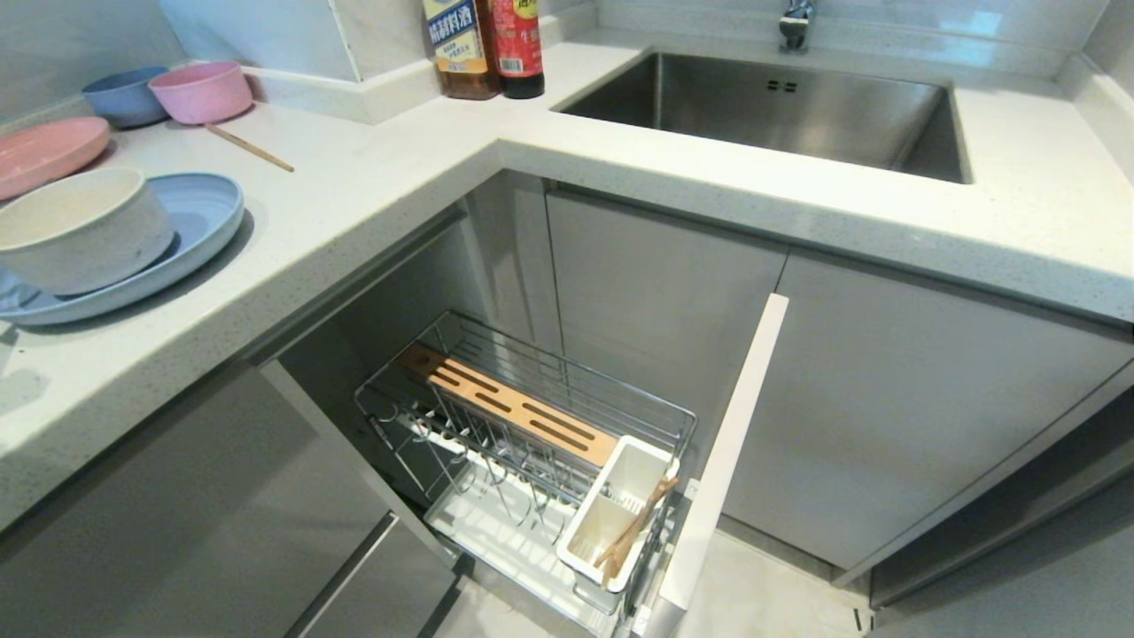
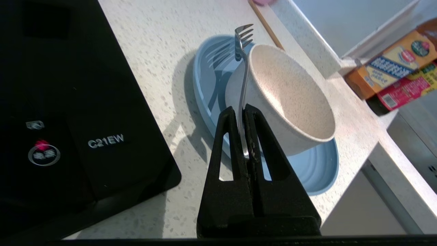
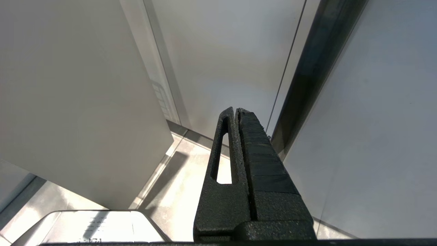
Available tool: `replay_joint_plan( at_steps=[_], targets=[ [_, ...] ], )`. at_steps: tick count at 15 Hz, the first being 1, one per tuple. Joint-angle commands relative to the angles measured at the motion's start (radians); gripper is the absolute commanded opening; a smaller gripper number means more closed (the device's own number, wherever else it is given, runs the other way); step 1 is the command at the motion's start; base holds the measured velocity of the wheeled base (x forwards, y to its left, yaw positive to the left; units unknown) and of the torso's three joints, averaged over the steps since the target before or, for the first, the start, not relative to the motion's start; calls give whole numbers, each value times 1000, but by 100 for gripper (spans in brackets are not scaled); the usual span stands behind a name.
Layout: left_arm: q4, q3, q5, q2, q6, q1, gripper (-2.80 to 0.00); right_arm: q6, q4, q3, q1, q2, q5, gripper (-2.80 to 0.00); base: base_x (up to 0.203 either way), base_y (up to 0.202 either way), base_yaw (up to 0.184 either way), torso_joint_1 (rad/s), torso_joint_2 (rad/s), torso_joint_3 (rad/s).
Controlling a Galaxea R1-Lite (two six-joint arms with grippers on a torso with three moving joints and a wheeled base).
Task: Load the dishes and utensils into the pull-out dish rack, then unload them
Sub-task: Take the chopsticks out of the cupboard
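pink bowl [image 1: 202,90], sauce bottles [image 1: 483,44], sink [image 1: 771,111]

Countertop [image 1: 372,195]: blue plate [image 1: 208,208], pink plate [image 1: 44,151], chopstick [image 1: 250,147], bottles [image 1: 483,44].

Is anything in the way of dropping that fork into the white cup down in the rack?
Nothing visible blocks it. The left gripper holds the fork over the counter beside the cream bowl. The pull-out rack stands open, and its white utensil cup holds only chopsticks, with room left.
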State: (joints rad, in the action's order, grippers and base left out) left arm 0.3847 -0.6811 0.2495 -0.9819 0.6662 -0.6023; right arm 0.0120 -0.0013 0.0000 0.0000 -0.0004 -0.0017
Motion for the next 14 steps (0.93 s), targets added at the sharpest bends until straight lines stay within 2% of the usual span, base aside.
replay_joint_plan(
  at_steps=[1,9,12,14],
  targets=[
    [1,0,11,-12,5,-1,-280,0,0,2,0,0,0,-280,0,0,0,0,0,0],
    [3,-5,75,-47,18,-1,-280,0,0,2,0,0,0,-280,0,0,0,0,0,0],
    [2,-3,76,-46,18,-1,-280,0,0,2,0,0,0,-280,0,0,0,0,0,0],
    [-1,-5,76,-47,16,-1,0,0,0,2,0,0,0,-280,0,0,0,0,0,0]
  ],
)
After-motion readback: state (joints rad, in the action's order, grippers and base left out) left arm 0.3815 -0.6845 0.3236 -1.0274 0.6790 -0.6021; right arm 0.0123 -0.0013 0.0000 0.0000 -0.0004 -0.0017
